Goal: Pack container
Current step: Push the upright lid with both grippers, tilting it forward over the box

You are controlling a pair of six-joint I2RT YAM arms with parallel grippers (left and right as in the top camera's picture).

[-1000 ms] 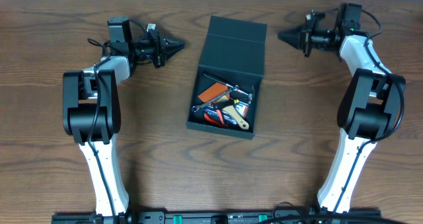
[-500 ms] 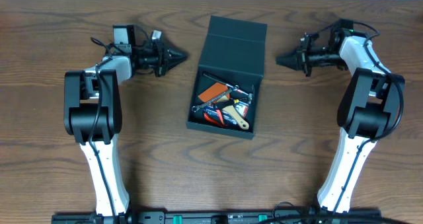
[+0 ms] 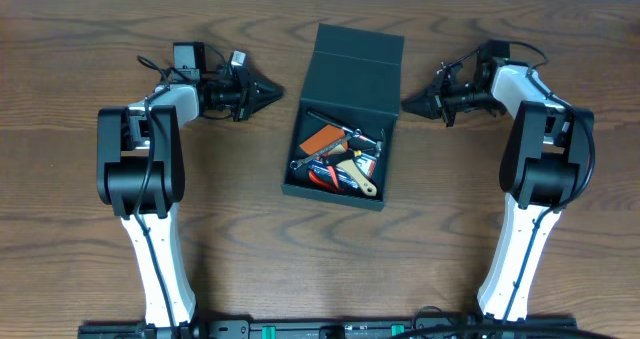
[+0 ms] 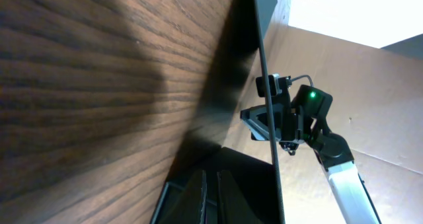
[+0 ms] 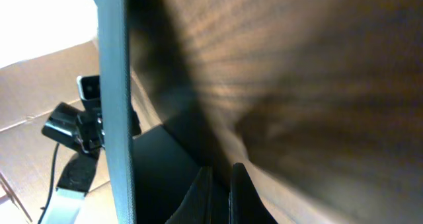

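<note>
The dark teal-green container (image 3: pixel 337 193) lies at the table's middle. Its flap lid (image 3: pixel 356 74) is folded open towards the back. Inside lie several hand tools (image 3: pixel 340 159), among them an orange piece and a wooden-handled one. My left gripper (image 3: pixel 272 91) is shut and empty, pointing at the lid's left edge, a short way off. My right gripper (image 3: pixel 408 105) is shut and empty, its tip close to the lid's right edge. The left wrist view shows the lid's edge (image 4: pixel 263 85) and shut fingers (image 4: pixel 211 201). The right wrist view shows the lid edge (image 5: pixel 112 98) and shut fingers (image 5: pixel 221 197).
The brown wooden table (image 3: pixel 230 229) surrounds the box. Both arm bases stand at the front, left (image 3: pixel 140 179) and right (image 3: pixel 540 169). The table's back edge runs just behind the lid.
Both grippers have moved towards the front, the right one further and also inward towards the lid's side. The container and its contents have not moved.
</note>
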